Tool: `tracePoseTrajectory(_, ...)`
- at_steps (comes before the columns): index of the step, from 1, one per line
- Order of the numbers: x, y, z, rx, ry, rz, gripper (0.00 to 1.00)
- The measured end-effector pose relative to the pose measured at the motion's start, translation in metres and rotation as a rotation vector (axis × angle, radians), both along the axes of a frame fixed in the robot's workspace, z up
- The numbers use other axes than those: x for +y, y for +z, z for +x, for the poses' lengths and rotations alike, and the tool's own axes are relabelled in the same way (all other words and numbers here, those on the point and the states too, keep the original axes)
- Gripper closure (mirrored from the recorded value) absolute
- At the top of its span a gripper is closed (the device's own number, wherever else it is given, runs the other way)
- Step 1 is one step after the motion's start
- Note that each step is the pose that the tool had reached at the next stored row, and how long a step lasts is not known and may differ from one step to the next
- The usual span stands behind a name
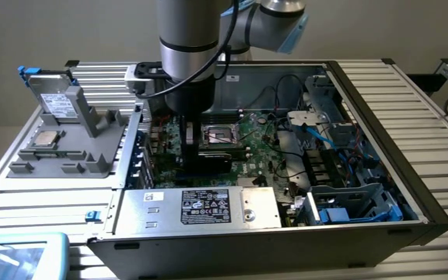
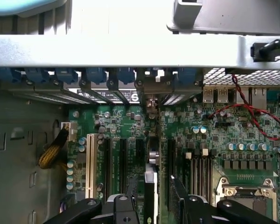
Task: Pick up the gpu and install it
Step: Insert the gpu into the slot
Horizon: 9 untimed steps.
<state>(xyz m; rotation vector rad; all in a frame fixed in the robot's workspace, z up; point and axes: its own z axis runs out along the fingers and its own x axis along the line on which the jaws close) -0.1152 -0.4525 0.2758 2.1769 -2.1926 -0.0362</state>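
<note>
- The gripper [image 2: 151, 207] hangs low inside the open case [image 1: 380, 227], jaws part open, gripping nothing that I can make out.
- Between its fingers [image 2: 123, 207] stands the gpu [image 1: 208, 160], on edge over the motherboard [image 2: 214, 135]. I cannot tell whether either finger touches it.
- Seen from the wrist, the card is edge-on, a thin dark sliver with a pale patch. In the exterior view it is a black block with a green line of board along its upper edge, just under the hand.
- To either side of the hand run long black expansion slots [image 2: 122, 163], with a white slot [image 2: 89, 163] further out.
- My judgement is that the card may be only partly seated, or leaning. A sideways drag from a finger would rock it and strain its connector edge.
- Ahead of the hand, blue clips [image 2: 95, 74] line the rear wall. If the card's end bracket misses its opening there, it would jam.
- Further off, red wires [image 2: 252, 112] loop over the board, well apart from the hand and an unlikely snag.
</note>
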Motion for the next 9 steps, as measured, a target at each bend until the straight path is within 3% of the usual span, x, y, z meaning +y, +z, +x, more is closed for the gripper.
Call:
tracePoseTrajectory(6,0.0015,0.0055,0.0,0.0,0.0,-0.0012,0.6)
tracePoseTrajectory(9,0.002,0.006,0.0,0.0,0.0,-0.0022,0.79)
